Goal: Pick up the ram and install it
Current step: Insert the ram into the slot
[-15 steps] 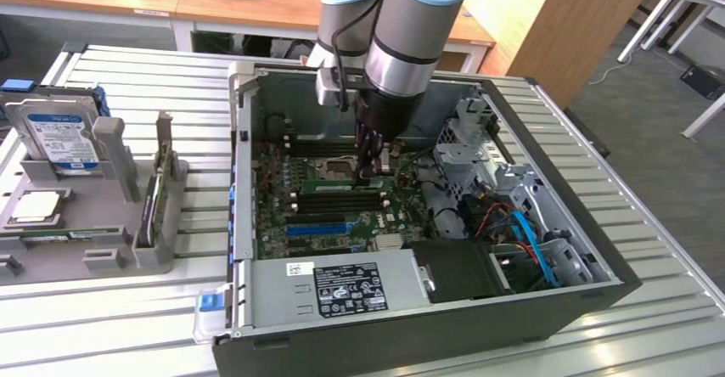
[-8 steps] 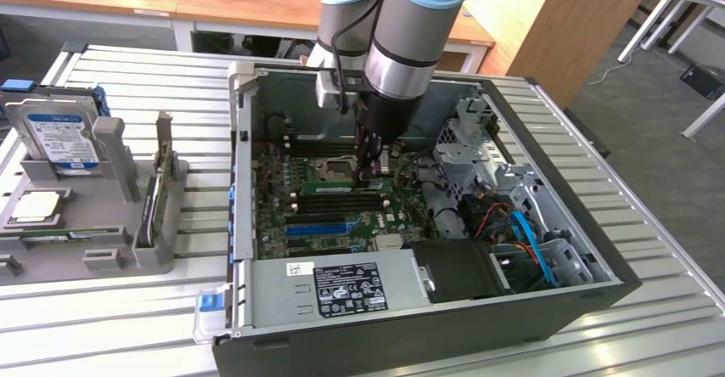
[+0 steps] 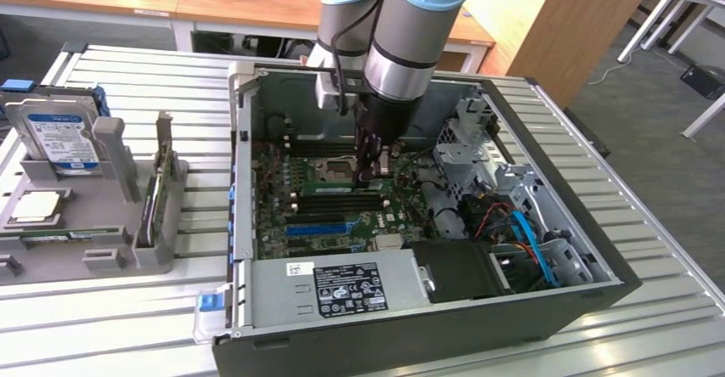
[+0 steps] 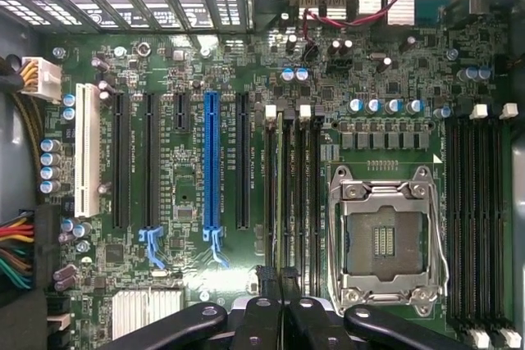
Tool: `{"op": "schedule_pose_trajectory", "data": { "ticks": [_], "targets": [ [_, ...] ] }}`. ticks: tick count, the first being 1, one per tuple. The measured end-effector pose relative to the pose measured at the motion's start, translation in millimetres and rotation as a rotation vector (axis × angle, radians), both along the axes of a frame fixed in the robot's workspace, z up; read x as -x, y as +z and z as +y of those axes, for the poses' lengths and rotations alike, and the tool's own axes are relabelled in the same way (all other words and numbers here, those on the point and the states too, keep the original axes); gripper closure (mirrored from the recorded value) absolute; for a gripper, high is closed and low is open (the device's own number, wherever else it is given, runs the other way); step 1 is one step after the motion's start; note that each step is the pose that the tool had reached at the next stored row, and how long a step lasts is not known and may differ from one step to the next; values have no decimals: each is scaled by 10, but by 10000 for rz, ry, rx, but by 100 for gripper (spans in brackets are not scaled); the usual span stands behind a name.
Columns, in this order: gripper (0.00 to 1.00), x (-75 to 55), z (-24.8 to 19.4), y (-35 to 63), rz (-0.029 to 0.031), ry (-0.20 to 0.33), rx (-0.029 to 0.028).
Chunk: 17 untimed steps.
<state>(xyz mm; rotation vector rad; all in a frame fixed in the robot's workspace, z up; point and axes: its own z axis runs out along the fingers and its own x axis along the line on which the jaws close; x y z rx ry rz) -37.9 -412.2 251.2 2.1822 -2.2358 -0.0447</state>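
A slatted metal table [image 3: 136,63] is seen, with wooden desks [image 3: 227,8] far behind. At the exterior view's left, a hard drive [image 3: 57,139] is stood in a grey holder [image 3: 114,258]. To its right, an open computer case [image 3: 396,343] is laid flat. Inside, the ram [image 3: 343,188] [image 4: 279,186] is held edge-up just above the memory slots between the blue slot strip [image 3: 315,228] [image 4: 212,161] and the processor socket [image 4: 384,235]. The pincer [image 3: 369,173] [image 4: 278,278] is poised at one end of the ram, fingers together; the stick is pinched between them.
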Motion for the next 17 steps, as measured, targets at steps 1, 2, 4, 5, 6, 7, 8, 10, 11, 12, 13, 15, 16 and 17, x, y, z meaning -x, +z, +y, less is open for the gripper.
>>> {"op": "schedule_pose_trajectory", "data": {
  "ticks": [1,2,4,5,6,7,8,10,11,12,13,15,16,17],
  "targets": [
    [88,0,0,-7,1,0,2],
    [88,0,0,-15,1,0,2],
    [88,0,0,-27,1,0,2],
    [88,0,0,-33,1,0,2],
    [88,0,0,-39,1,0,2],
    [88,0,0,-40,2,0,3],
    [88,0,0,-40,2,0,4],
    [88,0,-1,-40,2,0,4],
    [88,0,0,-41,1,0,3],
    [88,-1,3,-45,0,-1,0],
    [88,0,6,-48,0,-1,0],
    [88,0,5,-48,1,-1,1],
    [88,0,5,-48,2,-1,3],
    [88,0,5,-50,2,-1,4]
  ]
}}
